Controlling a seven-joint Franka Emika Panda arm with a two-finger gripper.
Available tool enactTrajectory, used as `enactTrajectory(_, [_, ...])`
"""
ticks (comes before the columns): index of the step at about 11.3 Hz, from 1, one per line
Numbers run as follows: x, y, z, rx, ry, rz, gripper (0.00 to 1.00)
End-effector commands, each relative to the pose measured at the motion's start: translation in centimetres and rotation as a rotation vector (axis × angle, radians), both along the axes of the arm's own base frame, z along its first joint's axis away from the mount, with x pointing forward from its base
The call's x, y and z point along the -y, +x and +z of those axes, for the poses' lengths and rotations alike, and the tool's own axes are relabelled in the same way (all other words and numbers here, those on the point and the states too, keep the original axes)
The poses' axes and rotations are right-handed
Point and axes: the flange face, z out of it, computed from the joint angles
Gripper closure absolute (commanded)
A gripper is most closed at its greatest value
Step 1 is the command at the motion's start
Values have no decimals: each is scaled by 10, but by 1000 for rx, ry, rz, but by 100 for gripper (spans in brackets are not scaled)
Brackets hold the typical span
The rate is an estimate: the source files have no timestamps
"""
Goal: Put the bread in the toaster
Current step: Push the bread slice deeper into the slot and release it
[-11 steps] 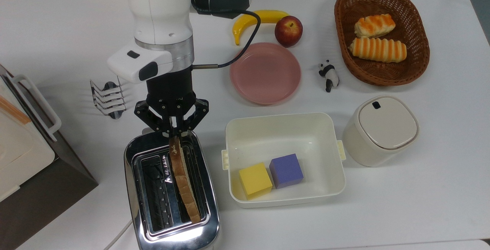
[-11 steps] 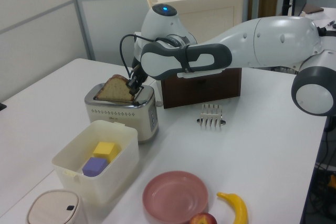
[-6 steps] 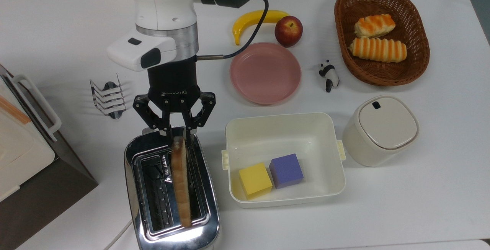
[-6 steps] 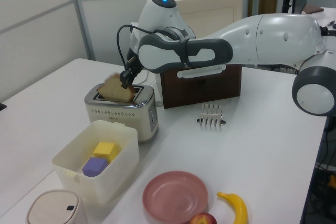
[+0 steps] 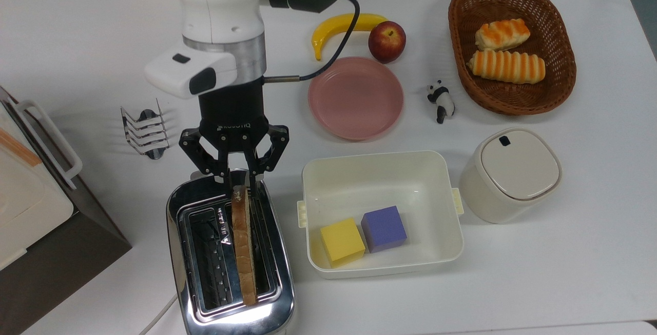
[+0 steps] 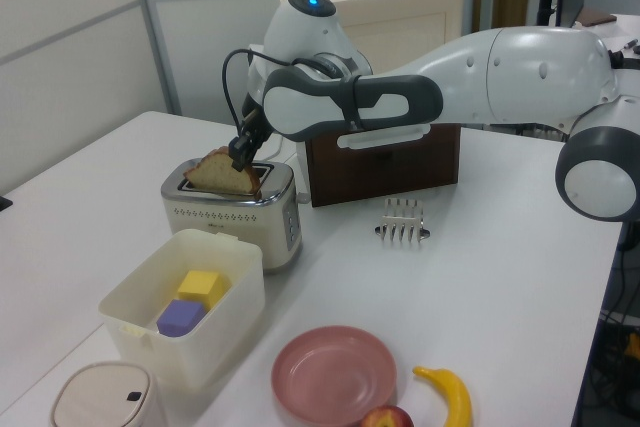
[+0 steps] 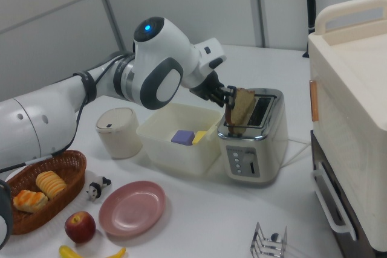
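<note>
The bread [image 5: 242,242] stands on edge in the chrome toaster's [image 5: 277,294] slot nearer the top view's right, its upper part sticking out. My gripper [image 5: 239,183] hangs over the slot's far end, open, with one finger on each side of the slice's end and a little room between. In the left view the bread [image 6: 222,173] rises above the toaster [image 6: 235,215] with the gripper [image 6: 243,155] at its right end. From the right view, the gripper [image 7: 230,98] sits against the bread [image 7: 243,107] above the toaster [image 7: 254,140].
A cream tub [image 5: 446,242] with a yellow and a purple cube stands right of the toaster. Behind are a pink plate [image 5: 355,98], banana [image 5: 333,30], apple [image 5: 386,41], panda figure [image 5: 440,101], basket [image 5: 559,83] of rolls, lidded bin [image 5: 513,173], toast rack [image 5: 145,132] and a cabinet [image 5: 31,207].
The gripper has opened and let go of the bread. The slice, earlier in line with the slot, now stands slightly askew and lower in it.
</note>
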Motion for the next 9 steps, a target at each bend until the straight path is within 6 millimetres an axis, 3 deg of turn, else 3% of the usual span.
enactTrajectory(1, [2,-4,-16,-21,17,-2,57])
enactTrajectory(4, [3,-3,-42,-62,11,-2,60])
enactTrajectory(7, [3,-3,-47,-70,11,-2,61])
enactTrajectory(9, [5,-3,-46,-68,10,-4,72])
